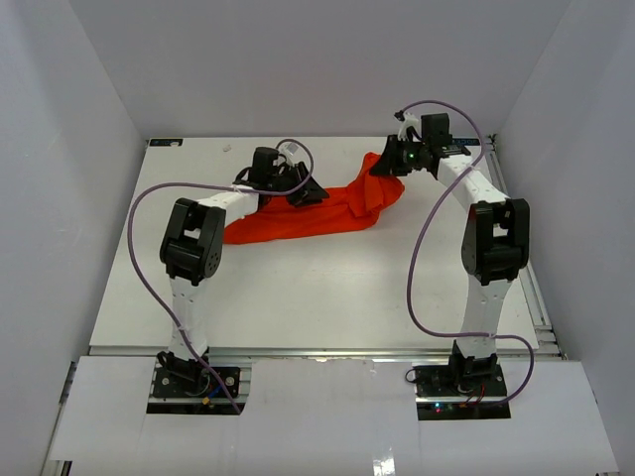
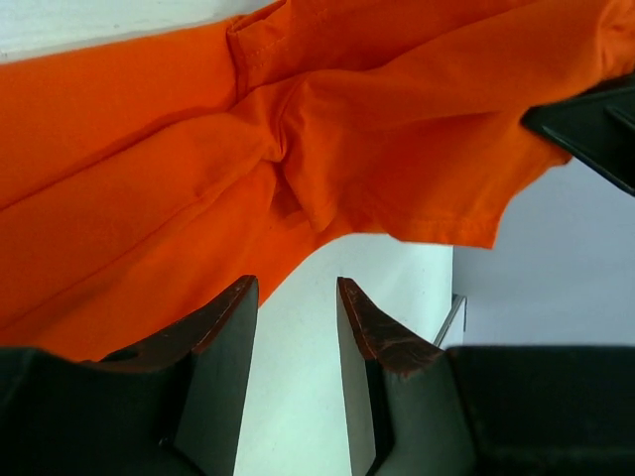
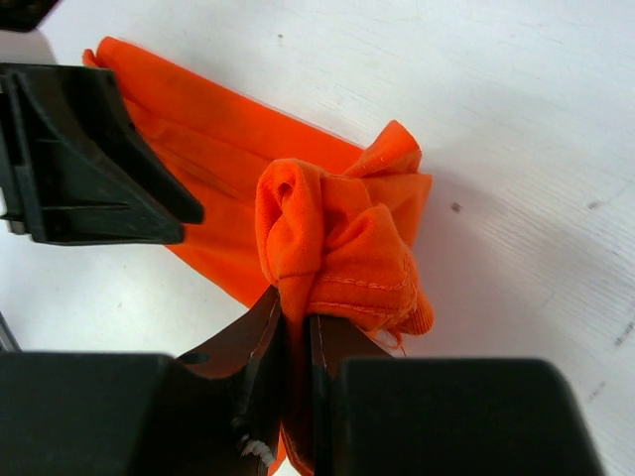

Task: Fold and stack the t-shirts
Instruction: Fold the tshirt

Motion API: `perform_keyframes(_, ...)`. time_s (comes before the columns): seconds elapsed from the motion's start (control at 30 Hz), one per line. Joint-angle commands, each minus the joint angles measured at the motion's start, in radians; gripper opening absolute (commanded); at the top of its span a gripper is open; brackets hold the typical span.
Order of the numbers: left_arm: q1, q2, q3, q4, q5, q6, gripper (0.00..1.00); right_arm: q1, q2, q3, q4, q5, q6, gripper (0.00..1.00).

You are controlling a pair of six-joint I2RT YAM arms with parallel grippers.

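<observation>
- Left side first: the left fingers sit low over the far half of the bench, at the far edge of the t-shirt.
- From the left wrist view, those fingers are released. The two tips stand apart with only bare white bench between them, and no cloth in the gap.
- The orange-red fabric lies just beyond the tips. It is rumpled, with a hemmed edge hanging clear of the bench over to the right.
- To the middle: the t-shirt runs as a long, creased band across the bench, its left end lying flat and nearer, its right end reaching farther back.
- Now the right: the right fingers are clenched on the t-shirt's far right end.
- In the right wrist view a bunched wad of cloth with a stitched hem is pinched between the two tips and bulges just past them.
- From that wad the rest of the fabric trails away along the bench toward the left arm's black fingers.
</observation>
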Motion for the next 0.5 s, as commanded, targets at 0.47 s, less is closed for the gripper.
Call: perform_keyframes(0.47,-0.099,0.213,0.260,0.004,0.013,-0.061,0.46,0.061,0.022,0.084,0.027,-0.012,0.075,0.06)
